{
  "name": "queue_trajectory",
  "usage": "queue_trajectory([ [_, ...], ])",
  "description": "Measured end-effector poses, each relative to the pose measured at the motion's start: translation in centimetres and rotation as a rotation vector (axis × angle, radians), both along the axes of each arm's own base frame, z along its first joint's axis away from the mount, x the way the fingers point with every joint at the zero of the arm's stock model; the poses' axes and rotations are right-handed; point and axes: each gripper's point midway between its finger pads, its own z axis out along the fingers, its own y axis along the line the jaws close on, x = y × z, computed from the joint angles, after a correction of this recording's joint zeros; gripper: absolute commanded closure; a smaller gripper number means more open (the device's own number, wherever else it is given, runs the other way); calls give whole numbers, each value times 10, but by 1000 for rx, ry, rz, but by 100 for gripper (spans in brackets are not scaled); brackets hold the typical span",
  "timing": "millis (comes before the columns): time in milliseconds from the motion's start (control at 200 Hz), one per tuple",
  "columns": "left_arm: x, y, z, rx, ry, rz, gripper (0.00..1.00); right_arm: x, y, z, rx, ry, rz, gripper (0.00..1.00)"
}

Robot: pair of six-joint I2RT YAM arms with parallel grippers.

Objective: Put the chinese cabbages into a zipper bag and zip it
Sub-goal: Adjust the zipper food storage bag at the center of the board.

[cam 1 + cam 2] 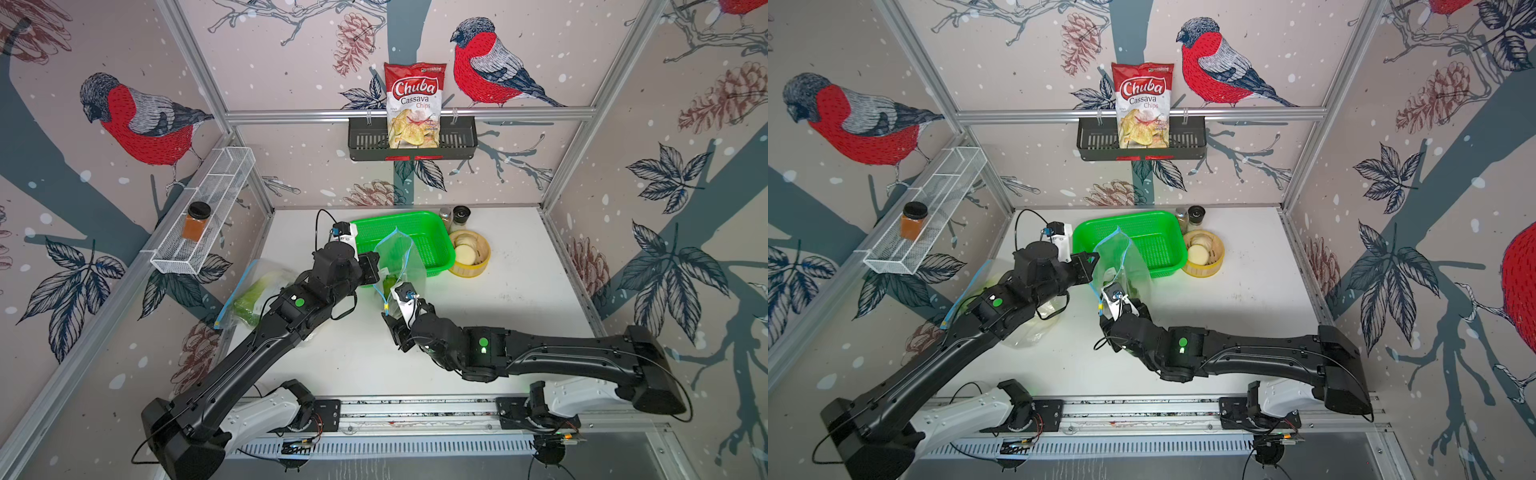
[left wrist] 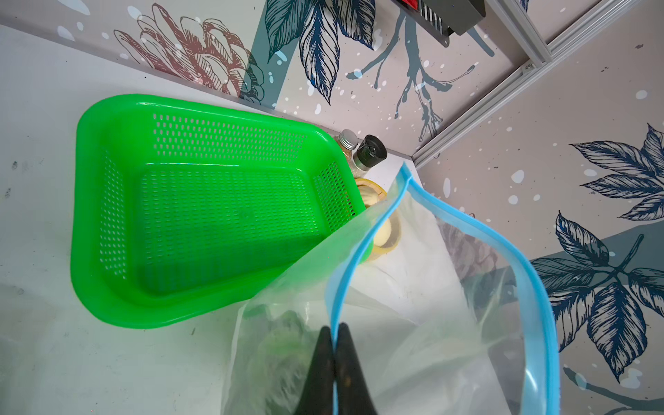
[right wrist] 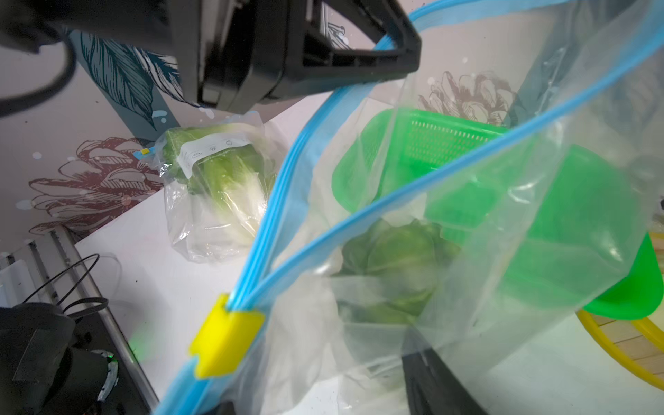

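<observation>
A clear zipper bag (image 1: 401, 255) with a blue zip rim stands open in front of the green basket. My left gripper (image 2: 335, 330) is shut on the rim's near side and holds it up. One chinese cabbage (image 3: 395, 266) lies in the bottom of this bag. My right gripper (image 3: 323, 395) is up at the bag's corner beside the yellow slider (image 3: 226, 341). Its jaws stand apart, with bag plastic between them. Another chinese cabbage (image 3: 222, 179) lies in a second clear bag (image 1: 253, 295) at the table's left, partly under my left arm.
The green mesh basket (image 1: 432, 245) sits at the back middle. Right of it stand a yellow bowl (image 1: 469, 270) of pale rounds and two small bottles (image 1: 461, 216). A wire shelf with a jar (image 1: 197, 220) hangs on the left wall, a chips bag (image 1: 413, 104) on the back wall.
</observation>
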Motion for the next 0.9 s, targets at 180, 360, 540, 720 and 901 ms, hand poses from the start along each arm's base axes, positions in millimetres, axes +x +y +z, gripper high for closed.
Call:
queue_trajectory([
  [180, 0, 1, 0, 2, -2, 2, 100, 7, 1, 3, 10, -14, -10, 71],
  [360, 3, 1, -1, 9, -9, 9, 100, 7, 0, 11, 27, -28, -5, 85],
  [540, 7, 0, -4, 24, -9, 17, 100, 7, -4, 15, 23, -41, 14, 100],
  [720, 5, 2, -4, 13, -23, 18, 100, 8, -9, 25, 4, -83, 56, 100],
  [901, 1, 8, 17, -10, -86, 26, 60, 13, -21, 48, -4, -134, 127, 100],
])
